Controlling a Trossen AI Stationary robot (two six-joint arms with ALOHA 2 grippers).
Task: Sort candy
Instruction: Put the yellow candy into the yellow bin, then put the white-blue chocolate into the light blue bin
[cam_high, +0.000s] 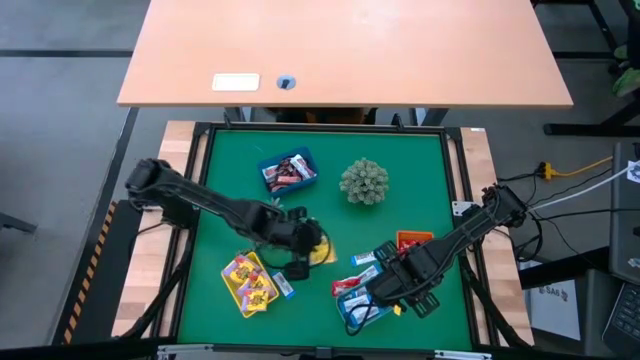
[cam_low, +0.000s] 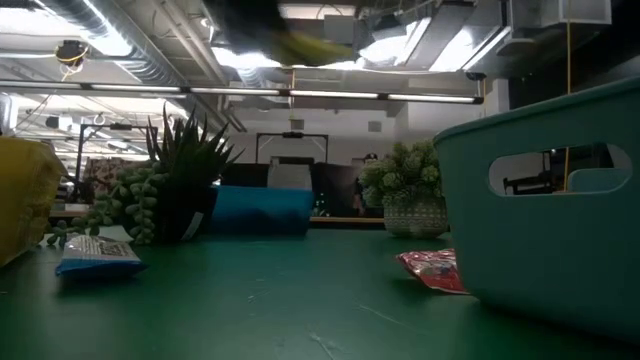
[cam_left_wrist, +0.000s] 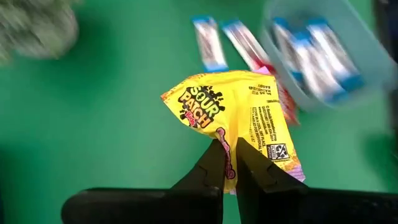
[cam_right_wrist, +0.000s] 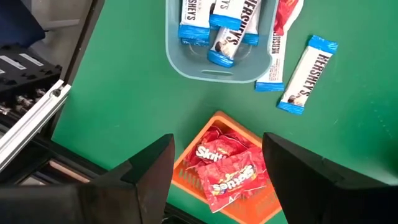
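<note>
My left gripper (cam_left_wrist: 229, 163) hovers over the middle of the green mat (cam_high: 312, 246), shut on a yellow Sour Patch packet (cam_left_wrist: 233, 112). My right gripper (cam_right_wrist: 217, 168) is open in the air over the orange tray (cam_right_wrist: 231, 171), which holds red Skittles packets. The teal tray (cam_right_wrist: 217, 70) holds blue-and-white bars. Yellow and red sweets fill the yellow tray (cam_high: 250, 283), and dark and red ones lie in the blue tray (cam_high: 288, 172). Loose blue-and-white bars (cam_right_wrist: 306, 73) and a red packet (cam_low: 435, 268) lie flat on the mat. My left gripper pinches the yellow packet by its lower edge (cam_left_wrist: 231, 155) between the two fingers. The packet is lifted clear of the mat and spreads out flat beyond the fingertips.
A spiky green plant (cam_high: 364, 182) stands on the far middle of the mat. A loose blue-and-white bar (cam_high: 285, 289) lies beside the yellow tray. A black frame edges the mat (cam_high: 195, 200), and a wooden desk (cam_high: 350, 50) stands beyond its far edge.
</note>
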